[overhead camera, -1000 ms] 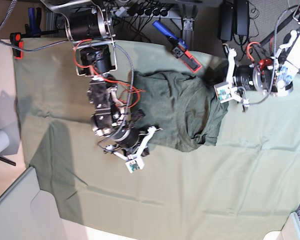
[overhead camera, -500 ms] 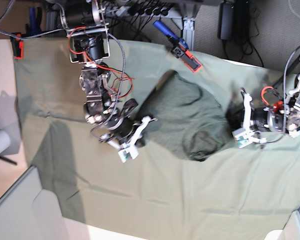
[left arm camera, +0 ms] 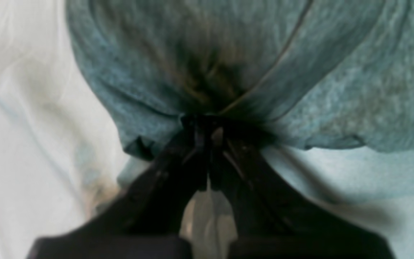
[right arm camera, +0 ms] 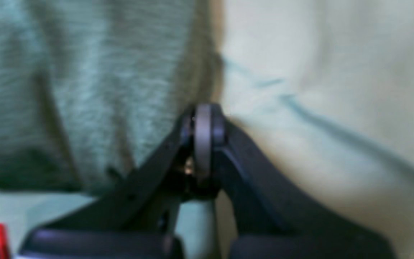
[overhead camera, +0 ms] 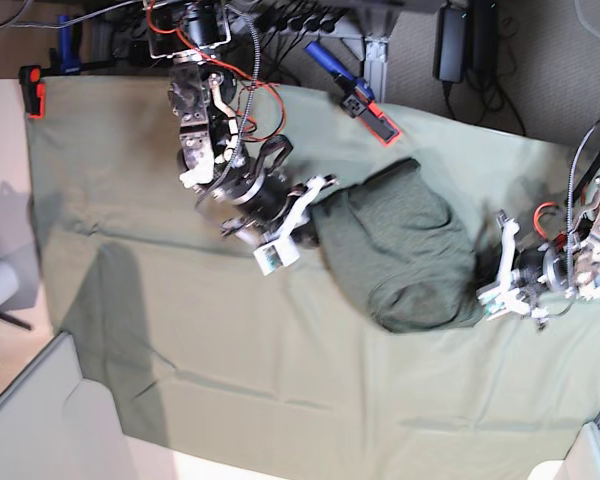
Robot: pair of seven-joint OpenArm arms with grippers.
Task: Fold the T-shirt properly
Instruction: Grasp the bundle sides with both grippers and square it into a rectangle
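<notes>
Olive knit is lying bunched in a rounded heap a little to the 3 o'clock side of the middle of the table cloth (overhead camera: 280, 400) in the base view; that heap is the T-shirt (overhead camera: 400, 250). I am reading it as soft, light and floppy, with wrinkles that are going to sag wherever it is lifted, so nothing about it is stiff or fragile, but it is likely to slide on the pale cloth underneath.

I am watching the left gripper (left arm camera: 207, 126) at the shirt's 3 o'clock edge. Its jaws are pinched together on a gathered tuck of the dark fabric, with folds fanning out from the tips. The right gripper (right arm camera: 203, 122) is at the shirt's 9 o'clock edge, jaws clamped tight. It seems to be pinching the very hem where knit meets cloth, though the blur is keeping me from being certain how much fabric is caught.

I am judging the fold as far from done: the garment is crumpled, not flat, and no sleeve is showing clearly. I am thinking the best holds are the hem corners or shoulder seams, taken through both layers, so the cloth is spreading evenly rather than bunching.
</notes>
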